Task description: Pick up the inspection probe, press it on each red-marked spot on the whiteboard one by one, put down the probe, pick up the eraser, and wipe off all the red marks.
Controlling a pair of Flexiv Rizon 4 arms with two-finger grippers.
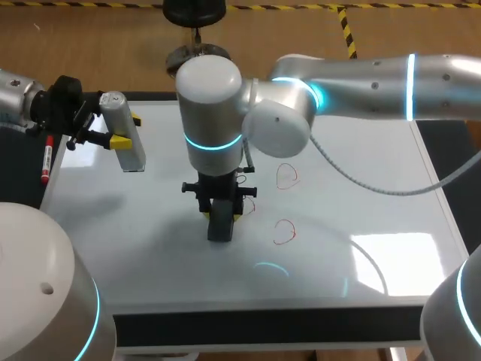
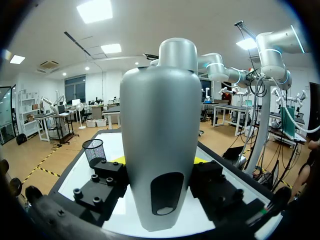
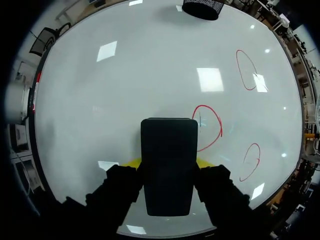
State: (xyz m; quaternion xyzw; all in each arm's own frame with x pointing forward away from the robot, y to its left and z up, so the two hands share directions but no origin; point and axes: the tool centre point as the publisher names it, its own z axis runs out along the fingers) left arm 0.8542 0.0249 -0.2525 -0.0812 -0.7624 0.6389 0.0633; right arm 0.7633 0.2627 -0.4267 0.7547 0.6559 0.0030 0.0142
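My right gripper (image 1: pixel 222 210) hangs over the middle of the whiteboard (image 1: pixel 361 218), shut on a black eraser (image 1: pixel 219 224) that points down at the board. In the right wrist view the eraser (image 3: pixel 168 160) sits between the yellow fingertips (image 3: pixel 205 163), its end beside one red ring (image 3: pixel 207 127). Two more red rings (image 3: pixel 247 70) (image 3: pixel 250 160) lie off to one side. Seen from the head camera, two rings (image 1: pixel 287 177) (image 1: pixel 284 232) show whole, and a third (image 1: pixel 249 204) is half hidden by the gripper. My left gripper (image 1: pixel 126 129) holds the silver probe (image 1: pixel 126 143) above the board's far left corner; the probe (image 2: pixel 160 150) fills its wrist view.
A red marker (image 1: pixel 46 162) lies just past the board's left edge. A black mesh cup (image 3: pixel 202 7) stands at the far edge of the board. My right arm's big elbow joints (image 1: pixel 214 105) hang over the board's centre.
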